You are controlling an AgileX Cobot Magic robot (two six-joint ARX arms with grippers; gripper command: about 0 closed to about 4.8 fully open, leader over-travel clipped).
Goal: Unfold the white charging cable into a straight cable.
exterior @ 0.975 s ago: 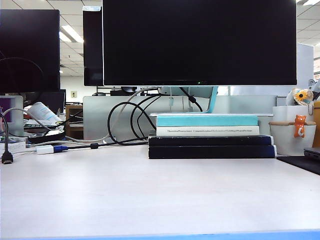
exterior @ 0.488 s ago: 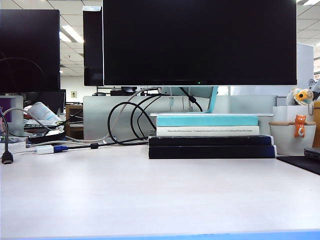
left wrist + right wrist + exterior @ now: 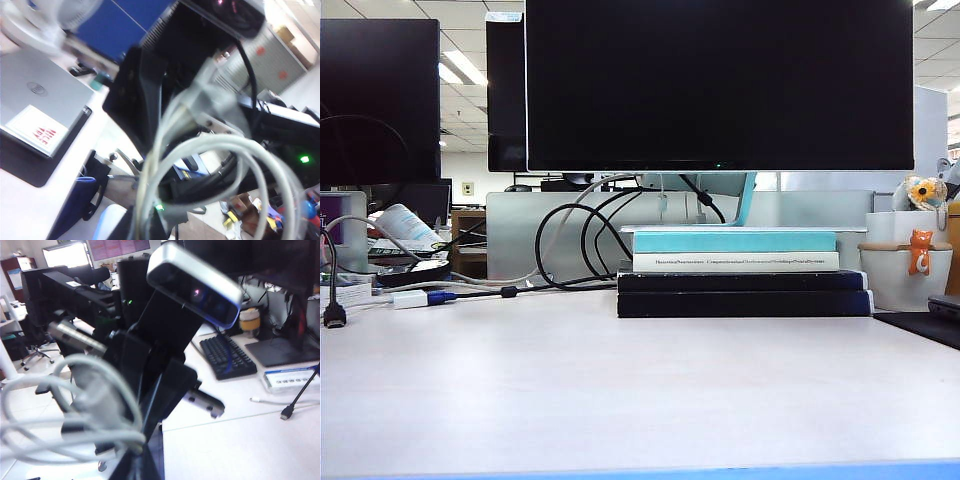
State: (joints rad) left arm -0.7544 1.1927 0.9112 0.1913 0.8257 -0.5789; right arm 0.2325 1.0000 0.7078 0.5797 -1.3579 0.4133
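White charging cable (image 3: 200, 150) is seen coiled in loops close before both wrist cameras, held up off the table. In the left wrist view the left gripper (image 3: 150, 165) is closed narrowly on the looped cord. In the right wrist view the same cable (image 3: 75, 405) is hanging in loops by the right gripper (image 3: 131, 437), its jaws nearly shut and not holding it. Neither gripper nor the cord is shown in the exterior view. There, one white adapter block (image 3: 410, 298) is placed well to the left of the stack of four books (image 3: 740, 275); looped black monitor cables (image 3: 570, 245) hang just left of that stack, one large monitor (image 3: 720, 85) stands above it, and one white pot (image 3: 910, 275) is set to its right.
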